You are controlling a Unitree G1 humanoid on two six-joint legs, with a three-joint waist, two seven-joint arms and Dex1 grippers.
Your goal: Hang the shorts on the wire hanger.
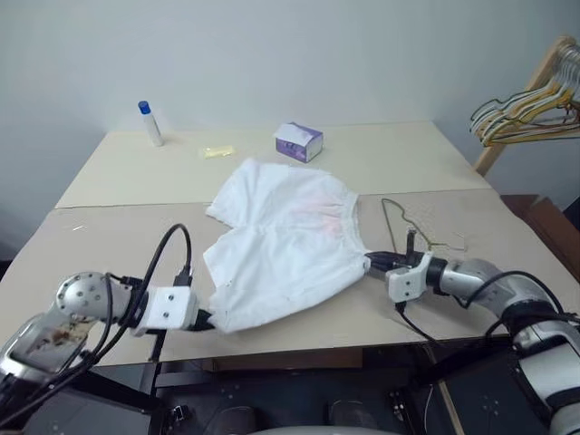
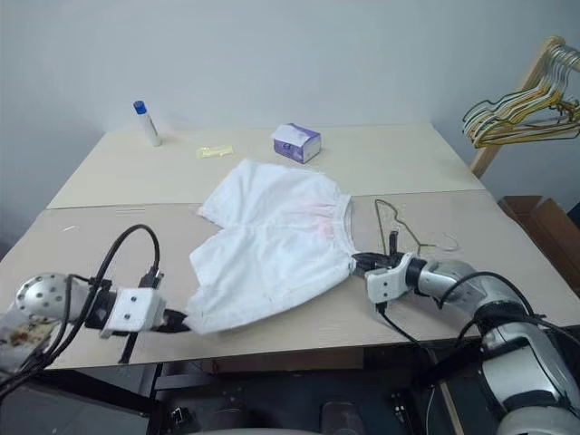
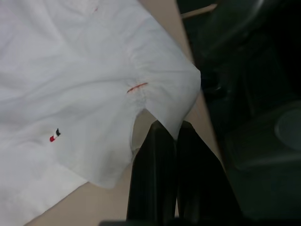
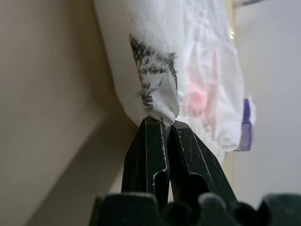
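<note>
White shorts (image 1: pixel 285 240) lie spread on the tabletop (image 1: pixel 118 240), left gripper's fingers (image 3: pixel 165 155) pinching a leg hem corner, right gripper's a waistband corner; wire hanger (image 1: pixel 405 222) lies just beside. Next, I judge: let go of them.

The scene is evenly and softly lit from above, with no glare on the matte table (image 1: pixel 408 163). Only faint, diffuse shadows are cast under the shorts (image 1: pixel 281 240) and the box (image 1: pixel 298 142). The space below the near table edge is left dark. In the head views the far hangers (image 1: pixel 530 109) are rendered slightly soft. In the right wrist view the background is blurred, and the left wrist view is somewhat soft throughout.
</note>
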